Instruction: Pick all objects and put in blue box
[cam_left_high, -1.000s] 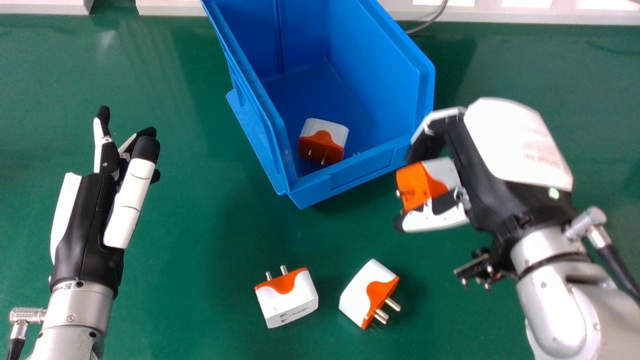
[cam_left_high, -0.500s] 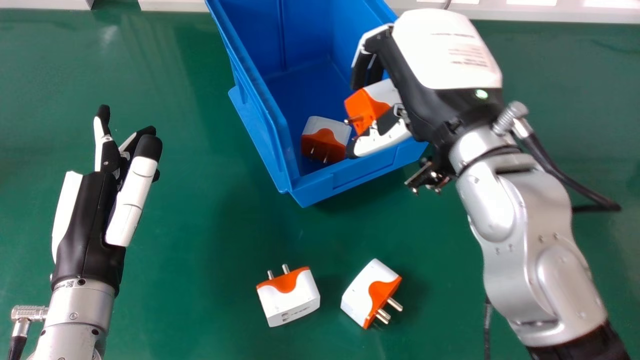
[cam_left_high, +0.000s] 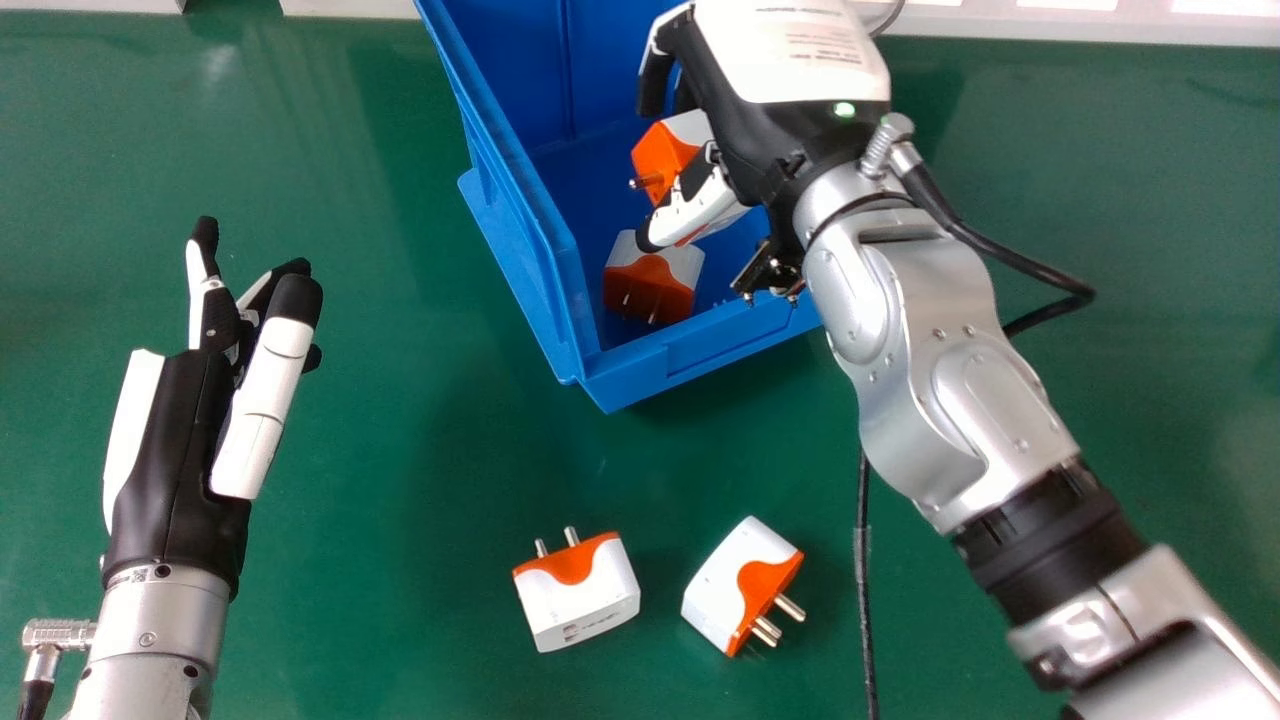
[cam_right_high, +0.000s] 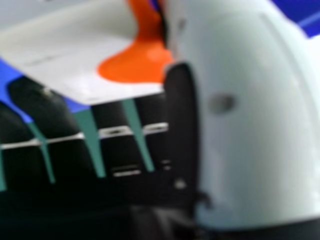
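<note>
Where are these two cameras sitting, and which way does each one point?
Head view: on the robot's head, looking forward and down at the green table and blue box; its left hand is at the left, its right hand over the box.
Right hand view: at the right hand, looking toward the held adapter, with its own thumb at the right and dark fingers too.
Both share: the held adapter, right hand, box and table.
</note>
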